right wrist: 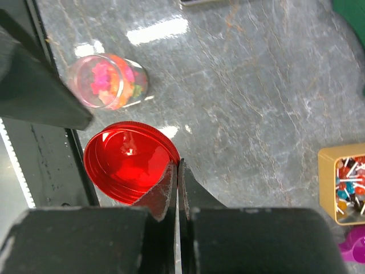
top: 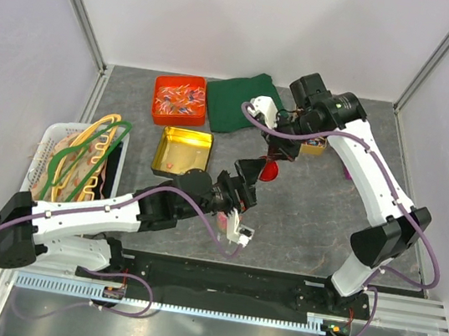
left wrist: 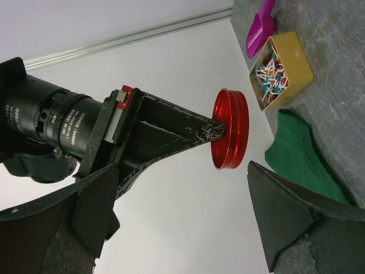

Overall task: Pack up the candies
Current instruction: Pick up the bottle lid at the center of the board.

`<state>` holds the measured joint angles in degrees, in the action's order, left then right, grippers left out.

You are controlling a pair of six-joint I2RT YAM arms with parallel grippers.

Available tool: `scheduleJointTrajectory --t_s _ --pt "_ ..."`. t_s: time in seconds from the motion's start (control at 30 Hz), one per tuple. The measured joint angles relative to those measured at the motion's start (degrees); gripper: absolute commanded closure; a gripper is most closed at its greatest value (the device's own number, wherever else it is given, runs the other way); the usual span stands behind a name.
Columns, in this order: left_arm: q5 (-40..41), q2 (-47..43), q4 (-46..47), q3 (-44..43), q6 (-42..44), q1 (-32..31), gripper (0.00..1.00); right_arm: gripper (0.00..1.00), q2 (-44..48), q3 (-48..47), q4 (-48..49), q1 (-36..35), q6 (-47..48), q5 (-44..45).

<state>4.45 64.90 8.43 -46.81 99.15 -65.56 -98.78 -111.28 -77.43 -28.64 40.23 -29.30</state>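
Note:
The candies (right wrist: 112,79), pink, orange and yellow pieces, sit inside a clear jar (right wrist: 132,85) on the grey table, seen from above in the right wrist view. A red lid (right wrist: 128,165) hangs just beside the jar, open side towards the camera. My right gripper (right wrist: 178,165) is shut on the lid's rim. From the left wrist the same lid (left wrist: 231,128) shows edge-on at the tips of the right gripper (left wrist: 219,130). My left gripper (left wrist: 182,188) is open beside it with nothing between its fingers. In the top view the left gripper (top: 244,179) covers the jar.
A gold box of wrapped sweets (left wrist: 282,68) and a magenta scoop (left wrist: 261,25) lie beyond the lid, beside a green cloth (top: 239,101). An orange tray of wrapped sweets (top: 180,100), an open gold tin (top: 183,152) and a white basket of hangers (top: 53,136) stand at the left.

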Motion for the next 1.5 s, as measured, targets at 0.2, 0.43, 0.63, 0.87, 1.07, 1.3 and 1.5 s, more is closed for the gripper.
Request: scheduleJointTrajectory --t_s 0.2,0.43,0.63,0.87,1.07,1.3,1.5 --pt "0.0 0.1 1.0 0.3 0.0 -0.3 0.06 1.00 1.2 -0.4 0.1 -1.6 -0.5 -0.9" --pt "0.0 0.1 1.6 1.1 0.0 -0.5 0.27 1.00 1.4 -0.7 0.2 -3.5 -1.0 -1.1" --pt "0.0 0.1 1.6 1.4 0.0 -0.5 0.40 1.00 1.9 -0.8 0.3 -4.9 -1.6 -1.3" --pt "0.0 0.1 2.0 2.5 -0.2 -0.5 0.70 1.00 4.3 -1.7 0.4 -5.3 -2.0 -1.3" --pt "-0.1 0.1 3.0 2.8 0.1 -0.8 0.87 1.00 5.4 -1.9 0.5 -5.3 -2.3 -1.1" --pt "-0.1 0.1 4.6 3.7 0.1 -0.8 0.98 0.81 5.4 -1.9 0.5 -5.4 -2.4 -0.9" --pt "0.5 0.1 3.8 4.0 -0.7 -0.8 0.98 0.40 7.4 -0.9 2.8 -5.4 -2.4 2.2"
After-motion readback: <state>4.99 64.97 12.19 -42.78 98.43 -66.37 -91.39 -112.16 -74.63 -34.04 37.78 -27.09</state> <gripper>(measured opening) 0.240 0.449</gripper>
